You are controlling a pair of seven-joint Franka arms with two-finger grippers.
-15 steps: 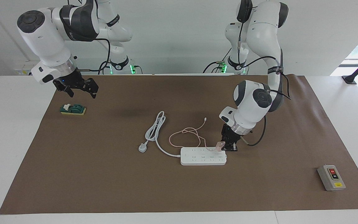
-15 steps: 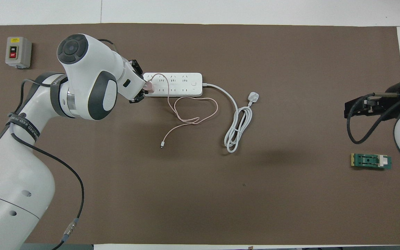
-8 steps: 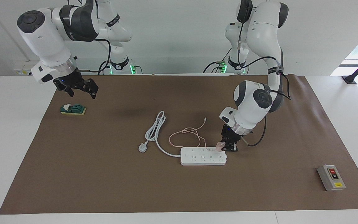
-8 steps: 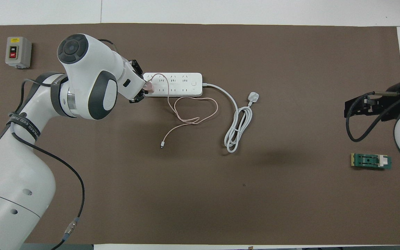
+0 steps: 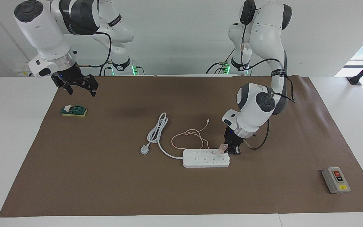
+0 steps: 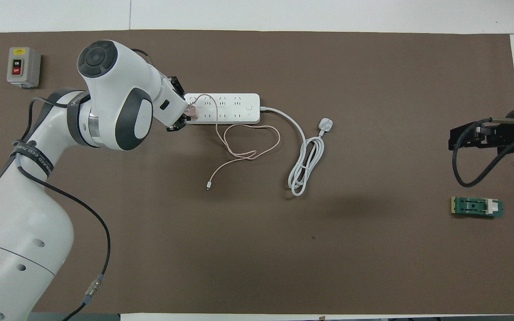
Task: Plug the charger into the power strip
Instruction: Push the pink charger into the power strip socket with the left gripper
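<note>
Left gripper low at power strip, jaws shut at pink charger over its end socket. Right gripper raised above green block, jaws spread.

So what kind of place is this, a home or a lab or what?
Most likely a robotics lab: two white arms bolted at a table under a brown mat, with test items laid out, a power strip, a charger and a grey switch box.

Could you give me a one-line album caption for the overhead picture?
Left gripper is at a small pale pink cube charger on one end of the long white power strip.
</note>
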